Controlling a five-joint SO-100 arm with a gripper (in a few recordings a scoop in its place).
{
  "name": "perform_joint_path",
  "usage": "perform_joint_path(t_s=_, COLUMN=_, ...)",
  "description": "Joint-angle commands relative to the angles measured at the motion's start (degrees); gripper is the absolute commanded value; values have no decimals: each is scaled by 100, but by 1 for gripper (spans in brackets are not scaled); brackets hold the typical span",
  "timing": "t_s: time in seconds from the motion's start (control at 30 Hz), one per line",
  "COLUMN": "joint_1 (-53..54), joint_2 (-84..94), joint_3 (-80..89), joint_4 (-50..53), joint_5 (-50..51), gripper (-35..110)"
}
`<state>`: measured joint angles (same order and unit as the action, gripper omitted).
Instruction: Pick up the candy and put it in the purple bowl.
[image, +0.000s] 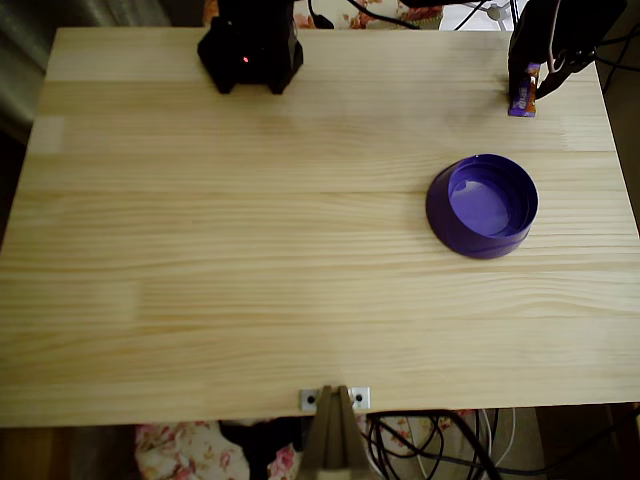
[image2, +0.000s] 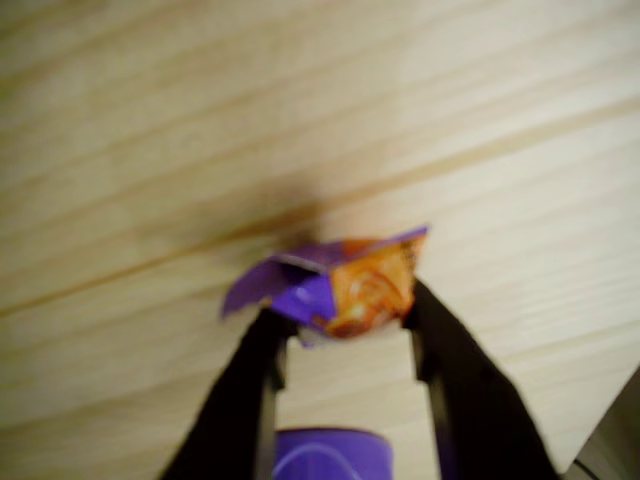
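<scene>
Round purple plastic bowl (image: 482, 205), lighter violet inside, darker outer wall, sits upright on the pale wooden plank table (image: 250, 250), right of centre in the overhead view. Nothing visible inside it. In the wrist view a blurred sliver of its rim (image2: 330, 452) shows at the bottom edge, between the fingers.

Small purple-wrapped candy bar with an orange stripe (image: 523, 92) is at the far right corner of the table in the overhead view, well apart from the bowl, above it in the picture. Can't tell from that view whether it touches the table.

Black gripper (image2: 345, 315) is clamped on the candy (image2: 345, 285): the two dark fingers (image2: 250, 390) are narrowed onto the wrapper's sides, wrapper crumpled between the tips. Overhead, the gripper (image: 528, 85) reaches in from the top right edge and points down over the table corner. Black arm base (image: 250, 50) sits at the table's top edge, left of centre.
</scene>
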<state>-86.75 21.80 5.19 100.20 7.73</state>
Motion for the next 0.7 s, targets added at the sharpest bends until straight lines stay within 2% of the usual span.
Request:
perform_joint_path(t_s=0.0, joint_1=35, joint_2=545, joint_3=-70, joint_4=70, joint_5=88, gripper=2)
perform_joint_path(t_s=0.67, joint_1=466, joint_2=2004, joint_3=396, joint_4=70, joint_5=-800, gripper=0)
